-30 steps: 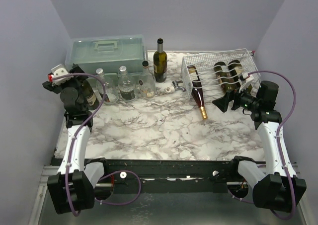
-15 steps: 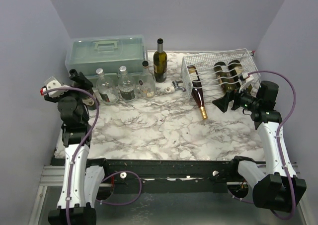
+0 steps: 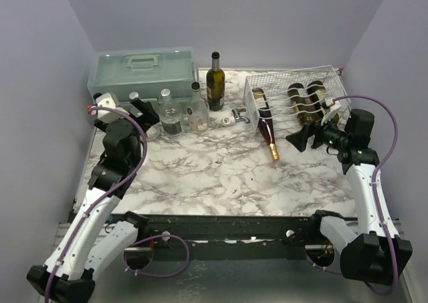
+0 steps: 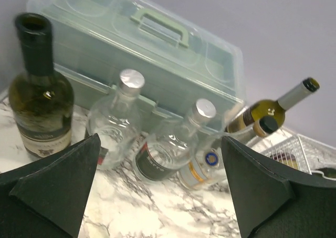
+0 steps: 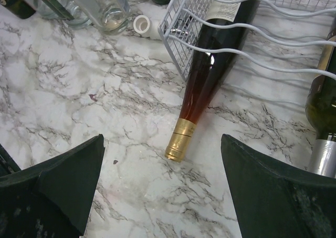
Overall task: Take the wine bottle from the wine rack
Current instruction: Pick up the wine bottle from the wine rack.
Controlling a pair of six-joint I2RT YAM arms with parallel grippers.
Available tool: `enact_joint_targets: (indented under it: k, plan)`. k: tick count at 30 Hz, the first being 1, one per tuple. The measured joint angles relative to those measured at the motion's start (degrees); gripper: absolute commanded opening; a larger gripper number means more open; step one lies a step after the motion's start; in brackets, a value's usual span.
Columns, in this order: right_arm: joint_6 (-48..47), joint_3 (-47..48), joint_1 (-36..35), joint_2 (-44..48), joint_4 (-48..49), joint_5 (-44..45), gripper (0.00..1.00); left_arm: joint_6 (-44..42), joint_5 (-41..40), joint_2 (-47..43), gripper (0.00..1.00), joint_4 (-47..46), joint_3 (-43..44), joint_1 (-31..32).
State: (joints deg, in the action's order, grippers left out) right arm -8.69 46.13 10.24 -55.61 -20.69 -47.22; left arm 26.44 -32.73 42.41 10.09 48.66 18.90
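So nothing is lifted yet: the wine bottle (image 5: 207, 75), the one with the gold-capped neck, lies in the leftmost cradle of the wine rack (image 3: 249, 99) at the upper right of the overhead view, its neck poking out onto the marble tabletop (image 3: 200, 169). The right gripper (image 5: 163, 188) hovers just short of that neck, jaws spread wide and empty. The left gripper (image 4: 160, 188), likewise released, faces the standing bottles (image 4: 118, 122) at upper left. Reaching, gripping and drawing out are all left to do.

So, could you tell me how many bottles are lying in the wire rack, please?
3. In the wine rack, a gold-capped bottle lies at the left end, neck poking out; two dark bottles lie side by side near the right end. None appears hidden.
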Motion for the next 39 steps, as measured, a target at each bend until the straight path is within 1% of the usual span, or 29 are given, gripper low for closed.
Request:
enact_joint_targets:
  k: [5,8,10,13,21,28,34,39]
  plan:
    - [-0.4,-0.1,0.0,-0.2,0.0,0.2,0.95,0.4,-3.9,5.0,0.99,3.4,3.2,9.0]
    - [-0.4,-0.3,0.0,-0.5,0.0,0.7,0.95,-0.1,-3.5,6.9,0.99,4.0,3.4,12.6]
    - [-0.5,-0.5,0.0,-0.9,0.0,1.2,0.95,-1.2,-1.0,7.8,0.99,4.1,3.4,14.0]
    - [-0.7,-0.6,0.0,-1.4,0.0,1.6,0.95,-3.1,3.4,8.3,0.99,2.6,3.3,14.3]
    - [-1.4,-0.7,0.0,-1.9,0.1,3.0,0.95,-9.9,19.5,8.3,0.99,-4.5,-0.5,14.2]
    - [-1.7,-1.2,0.0,-1.9,0.2,3.6,0.95,-15.6,31.2,9.1,0.99,-6.1,-2.0,14.2]
    - [-2.0,-1.4,0.0,-2.1,0.6,4.0,0.96,-20.1,37.6,9.2,0.99,-6.2,-3.3,14.2]
    - [-2.4,-1.6,0.0,-3.3,1.2,4.1,0.96,-22.3,39.4,9.1,0.99,-6.1,-4.2,14.2]
